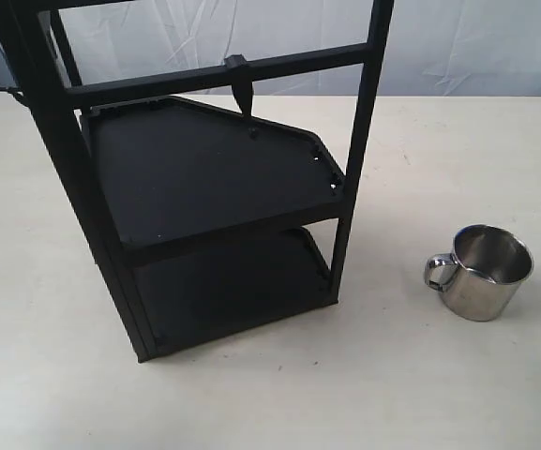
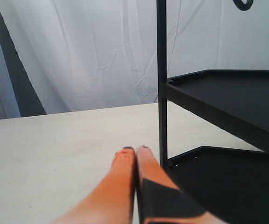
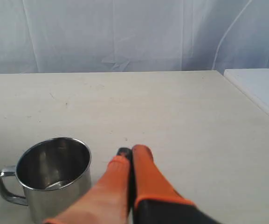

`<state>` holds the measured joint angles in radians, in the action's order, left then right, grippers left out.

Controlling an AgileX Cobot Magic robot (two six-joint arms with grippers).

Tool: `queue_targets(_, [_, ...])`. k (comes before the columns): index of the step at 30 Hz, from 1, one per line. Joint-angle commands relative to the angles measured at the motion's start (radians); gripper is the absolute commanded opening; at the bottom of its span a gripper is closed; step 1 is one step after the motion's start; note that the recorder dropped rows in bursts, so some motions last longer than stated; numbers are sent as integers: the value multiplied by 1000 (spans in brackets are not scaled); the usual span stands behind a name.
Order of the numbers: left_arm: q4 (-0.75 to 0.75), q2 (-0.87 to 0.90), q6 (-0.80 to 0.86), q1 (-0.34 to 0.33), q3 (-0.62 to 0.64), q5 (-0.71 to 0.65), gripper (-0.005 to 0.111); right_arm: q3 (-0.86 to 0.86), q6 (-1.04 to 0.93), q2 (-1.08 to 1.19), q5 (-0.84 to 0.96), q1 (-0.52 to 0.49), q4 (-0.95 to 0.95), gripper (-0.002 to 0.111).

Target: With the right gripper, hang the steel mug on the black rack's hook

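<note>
Both of my right gripper's [image 3: 128,153] orange fingers are pressed together with nothing between them, tips well above the pale table [image 3: 181,107]. The steel mug [image 3: 50,175] stands upright just beside them, empty as far as I can tell, handle pointing to the left. My left gripper [image 2: 135,150] is closed too, right next to the black rack [image 1: 204,187]. Up on its crossbar, the hook [image 1: 241,86] hangs bare, well apart from the mug.

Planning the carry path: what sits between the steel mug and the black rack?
Nothing: the exterior view shows only bare table between the steel mug and the black rack.
</note>
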<state>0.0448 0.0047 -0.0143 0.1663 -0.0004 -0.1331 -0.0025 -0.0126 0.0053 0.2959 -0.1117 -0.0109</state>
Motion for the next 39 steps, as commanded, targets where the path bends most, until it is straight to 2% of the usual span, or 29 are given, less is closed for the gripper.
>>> queue_targets(1, [0,-5,-2,5,0,5,2,3,-1,-5,-13,4,11,0])
queue_targets(3, [0,-5,-2,5,0,5,2,3,48,-5,-53,4,107,0])
queue_targets(6, [0,-5,-2,5,0,5,2,3,194,-5,-136,4,441,0])
queue_targets(9, [0,-5,-2,5,0,5,2,3,197,-5,-284,4,599,0])
queue_targets(18, [0,-5,-2,5,0,5,2,3,197,-5,-747,4,646,0])
queue_targets(21, [0,-5,-2,5,0,5,2,3,197,-5,-839,4,648,0])
queue_targets(26, [0,-5,-2,5,0,5,2,3,244,-5,-769,4,648,0])
queue_targets(32, [0,-5,-2,5,0,5,2,-12,754,-5,-770,4,641,0])
queue_targets(34, [0,-5,-2,5,0,5,2,-39,767,-5,-812,4,601,0])
queue_targets(36, [0,-5,-2,5,0,5,2,-94,693,-5,-799,4,435,0])
queue_targets(37, [0,-5,-2,5,0,5,2,-139,634,18,-733,4,319,0])
queue_targets(39, [0,-5,-2,5,0,5,2,-256,587,93,-474,4,130,0])
